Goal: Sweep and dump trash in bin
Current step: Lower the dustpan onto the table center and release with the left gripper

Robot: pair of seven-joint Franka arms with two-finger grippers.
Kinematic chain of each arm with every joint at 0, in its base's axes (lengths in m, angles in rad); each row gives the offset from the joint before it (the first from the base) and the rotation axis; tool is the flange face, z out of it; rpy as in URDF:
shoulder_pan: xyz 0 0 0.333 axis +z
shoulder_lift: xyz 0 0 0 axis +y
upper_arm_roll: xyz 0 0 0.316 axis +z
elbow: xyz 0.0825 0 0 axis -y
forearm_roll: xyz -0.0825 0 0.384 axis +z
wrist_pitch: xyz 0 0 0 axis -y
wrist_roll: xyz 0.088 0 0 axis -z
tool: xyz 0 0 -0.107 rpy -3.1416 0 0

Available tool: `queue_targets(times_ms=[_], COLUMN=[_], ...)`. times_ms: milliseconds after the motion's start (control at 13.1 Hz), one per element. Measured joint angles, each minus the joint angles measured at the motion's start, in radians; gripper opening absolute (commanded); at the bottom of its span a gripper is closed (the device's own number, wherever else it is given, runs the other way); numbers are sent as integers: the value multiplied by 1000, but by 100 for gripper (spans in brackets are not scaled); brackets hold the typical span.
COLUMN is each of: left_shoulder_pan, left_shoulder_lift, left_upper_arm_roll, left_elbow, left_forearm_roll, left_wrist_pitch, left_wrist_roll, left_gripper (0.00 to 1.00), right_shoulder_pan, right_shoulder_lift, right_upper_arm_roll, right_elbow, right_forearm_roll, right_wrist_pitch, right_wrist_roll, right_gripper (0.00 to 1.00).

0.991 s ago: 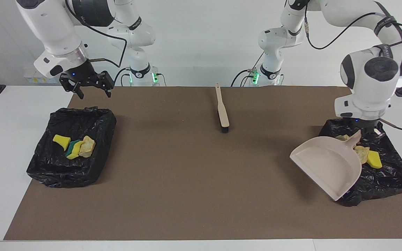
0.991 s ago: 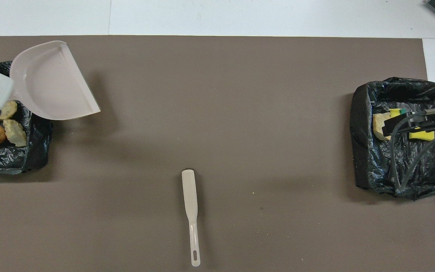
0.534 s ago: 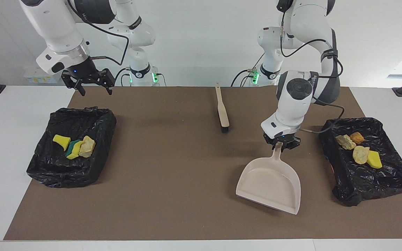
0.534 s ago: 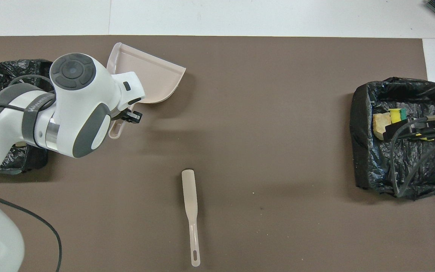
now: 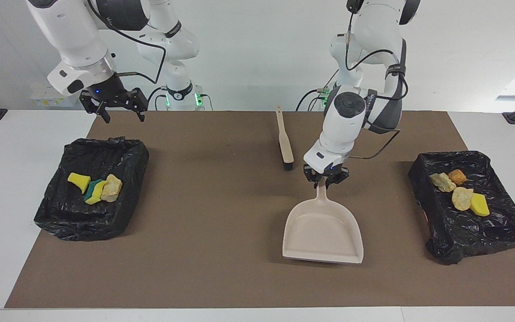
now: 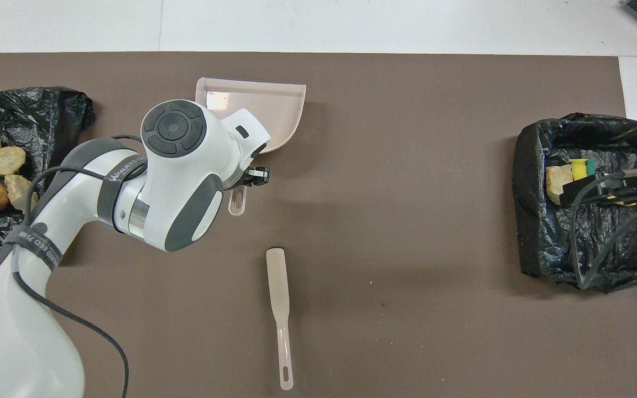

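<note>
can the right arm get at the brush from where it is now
Probably yes. The right gripper hangs open and empty near the bin at its own end, and only bare mat lies between it and the brush. The left gripper, shut on the dustpan, sits beside the brush, not over it.

Dustpan (image 5: 322, 230): held above the mat (image 5: 221, 268), mid-surface, farther from the robots than the brush (image 5: 284, 144).
Bins: one bin (image 5: 499, 228) at the left arm's end, another bin (image 5: 61, 214) at the right arm's end.
Trash: four scraps (image 5: 460, 190) in the first, three scraps (image 5: 96, 185) in the second.
</note>
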Motion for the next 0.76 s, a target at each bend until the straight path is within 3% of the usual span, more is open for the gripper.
queue_targets(times_ms=[762], left_shoulder_pan=[-35], left_shoulder_lift=[39], left_upper_arm_roll=[2], left_elbow=[24], left_forearm_roll=[-9], left_wrist_pitch=[0], left_wrist_roll=[-84], left_gripper=[0], right_shoulder_pan=[0], right_shoulder_lift=[0], right_upper_arm_roll=[0], right_elbow=[0], right_forearm_roll=[0], right_wrist_pitch=[0], right_wrist_roll=[0], right_gripper=[100])
